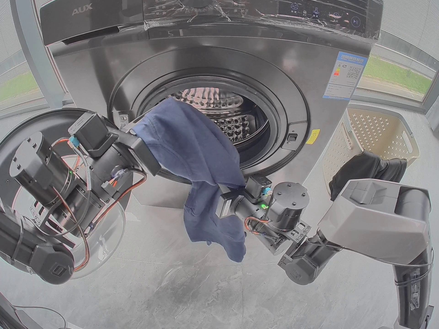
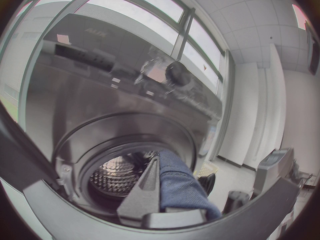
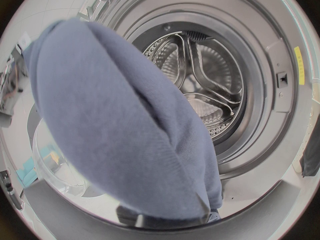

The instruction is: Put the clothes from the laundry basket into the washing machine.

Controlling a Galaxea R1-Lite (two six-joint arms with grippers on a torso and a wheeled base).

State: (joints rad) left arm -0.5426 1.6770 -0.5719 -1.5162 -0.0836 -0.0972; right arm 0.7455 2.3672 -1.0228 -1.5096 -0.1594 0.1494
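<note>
Navy-blue garment (image 3: pixel 116 127), soft knit with a fine ribbed weave, lay draped right over the right wrist camera's foreground and folded into one long crease. From the head view the same garment (image 1: pixel 196 151) was held up in front of the washing machine (image 1: pixel 91 69), stretched slantwise between two grips, with a loose tail hanging below in front of the lower panel, above the floor (image 1: pixel 183 293).

Left gripper (image 1: pixel 141 138): clenched on the garment's upper corner, at the left rim of the door opening (image 1: pixel 292 115); one grey finger (image 2: pixel 143 190) lay against the cloth.

Right gripper (image 1: pixel 223 199): clamped on the garment lower down, below the opening's bottom edge, its fingers buried in the fold.

Drum (image 1: pixel 228 115): perforated steel, its right half uncovered; the cloth crossed the left and lower part of the opening.

Door (image 1: pixel 27 124): swung wide to the left, behind the left arm.

Laundry basket (image 1: pixel 379 129): beige, perforated, just right of the machine; a black garment (image 1: pixel 366 165) hung over its near rim
</note>
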